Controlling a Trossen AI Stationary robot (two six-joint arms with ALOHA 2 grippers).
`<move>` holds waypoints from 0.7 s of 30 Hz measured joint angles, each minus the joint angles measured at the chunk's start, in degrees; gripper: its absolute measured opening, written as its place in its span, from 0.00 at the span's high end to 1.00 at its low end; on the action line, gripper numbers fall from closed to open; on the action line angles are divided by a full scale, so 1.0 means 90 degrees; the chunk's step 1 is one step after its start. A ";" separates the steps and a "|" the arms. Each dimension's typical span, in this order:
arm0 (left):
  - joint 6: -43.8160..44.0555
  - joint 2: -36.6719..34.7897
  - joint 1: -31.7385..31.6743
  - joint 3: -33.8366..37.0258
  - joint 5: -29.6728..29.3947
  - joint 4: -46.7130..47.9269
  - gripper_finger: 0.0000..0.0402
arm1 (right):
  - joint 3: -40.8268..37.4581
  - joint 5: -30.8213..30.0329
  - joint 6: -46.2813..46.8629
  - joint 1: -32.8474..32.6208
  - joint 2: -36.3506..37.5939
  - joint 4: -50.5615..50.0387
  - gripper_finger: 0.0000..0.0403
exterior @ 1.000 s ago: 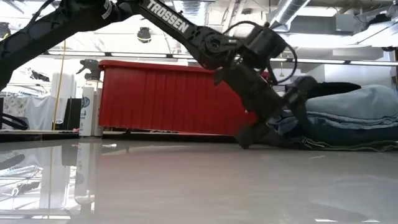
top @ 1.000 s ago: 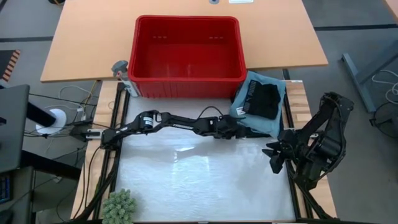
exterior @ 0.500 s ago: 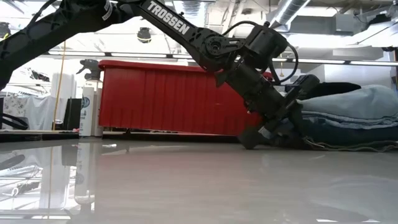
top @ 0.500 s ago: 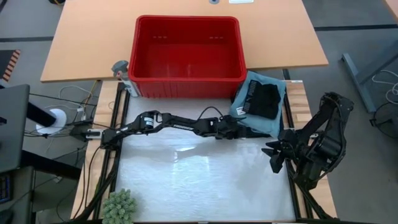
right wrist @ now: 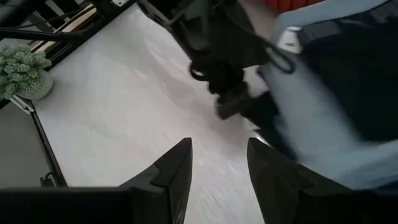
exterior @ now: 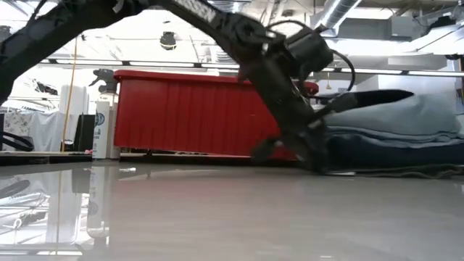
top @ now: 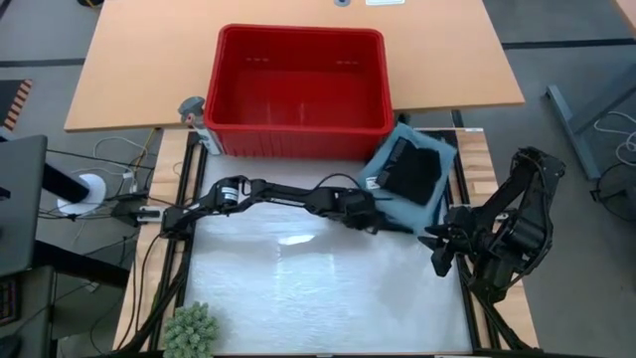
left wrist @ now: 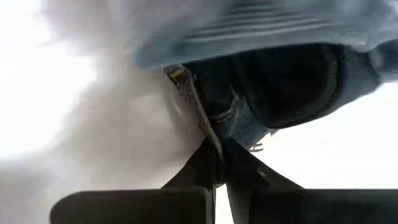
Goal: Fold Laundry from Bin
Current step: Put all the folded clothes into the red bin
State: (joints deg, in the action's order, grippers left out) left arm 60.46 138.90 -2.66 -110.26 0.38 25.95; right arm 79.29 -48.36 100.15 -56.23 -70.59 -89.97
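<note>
The laundry [top: 412,174] is a folded pile: light blue cloth with a black garment on top, lying on the table right of the red bin [top: 298,134]. The low view shows the laundry [exterior: 395,134] as a blue heap beside the bin [exterior: 188,112]. My left gripper [top: 396,225] is at the pile's near-left corner, shut on cloth, and in the low view it [exterior: 313,158] points steeply down. My right gripper [top: 437,249] hangs open above the table's right edge, empty, and its wrist view shows the fingers [right wrist: 217,165] apart. My left gripper pinches a thin grey-blue cloth edge [left wrist: 205,134] at the pile's near-left corner between its two fingers [left wrist: 242,168]. The fingers slant down from the table's left. One layer or several, I cannot tell. The pile behind the edge rests on the table.
A spray bottle [top: 194,111] stands at the bin's left near corner. A small green plant [top: 189,330] sits at the near left corner. The white work surface [top: 318,288] lies bare between the arms. A wooden tabletop [top: 139,70] carries the bin.
My left gripper has shut on the pile's near-left edge, tipped more steeply down, and drawn back toward the table's left. The pile has slid and turned with it, its near-left corner pulled leftward while its far right part has moved little.
</note>
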 joint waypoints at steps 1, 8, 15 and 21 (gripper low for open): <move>-0.0198 -0.0094 0.0036 0.0002 -0.0021 0.0377 1.00 | 0.0000 -0.0001 -0.0011 0.0000 0.0000 0.0000 0.56; -0.1860 -0.0549 0.0451 0.0006 -0.0121 0.2819 1.00 | 0.0000 -0.0112 -0.0053 0.0054 0.0000 -0.0002 0.56; -0.3218 -0.1213 0.1123 0.0018 0.0003 0.4659 1.00 | 0.0000 -0.0009 0.0186 0.0396 0.0000 -0.0002 0.58; -0.3331 -0.1961 0.1392 0.0015 -0.0055 0.5576 1.00 | 0.0000 0.0012 0.0201 0.0766 0.0000 0.0002 0.61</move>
State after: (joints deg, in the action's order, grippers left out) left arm 30.49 121.26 9.87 -110.13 -0.11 76.13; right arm 79.29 -48.25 101.96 -49.33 -70.59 -89.96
